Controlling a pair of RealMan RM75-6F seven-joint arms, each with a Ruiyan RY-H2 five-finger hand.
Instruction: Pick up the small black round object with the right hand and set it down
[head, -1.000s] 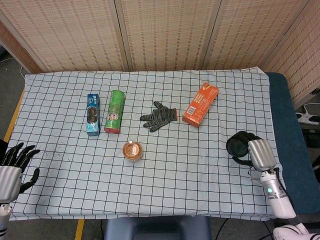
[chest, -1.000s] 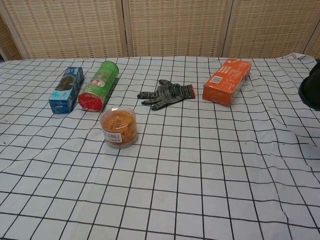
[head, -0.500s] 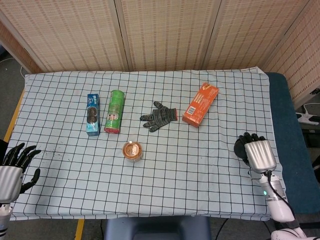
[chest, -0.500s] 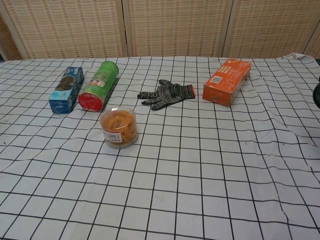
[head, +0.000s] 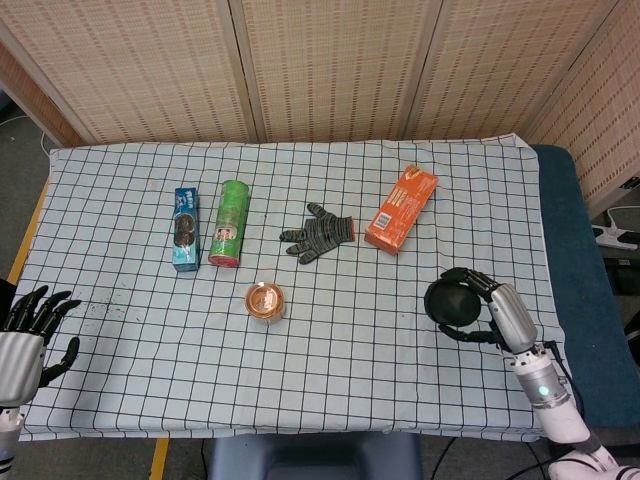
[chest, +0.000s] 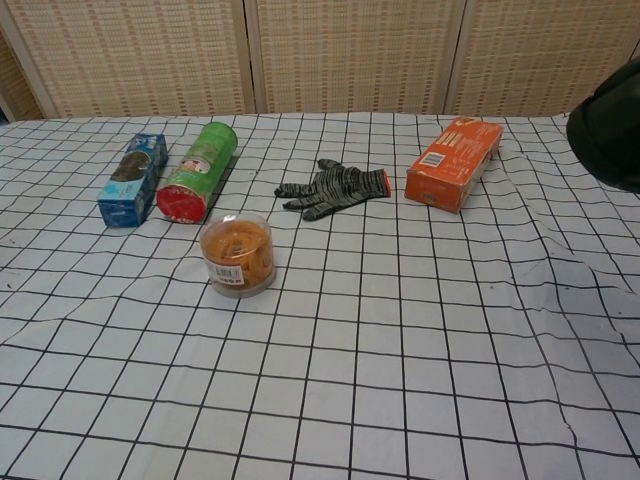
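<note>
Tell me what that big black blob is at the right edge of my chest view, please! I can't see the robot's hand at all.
Observer: It's the small black round object. In the head view the right hand grips it.
Operator: Where is it over the table?
Observer: Above the checked cloth near its right side, nearer to the robot than the orange box.
Operator: And the other hand?
Observer: The left hand is at the table's near left corner, fingers spread, holding nothing.
</note>
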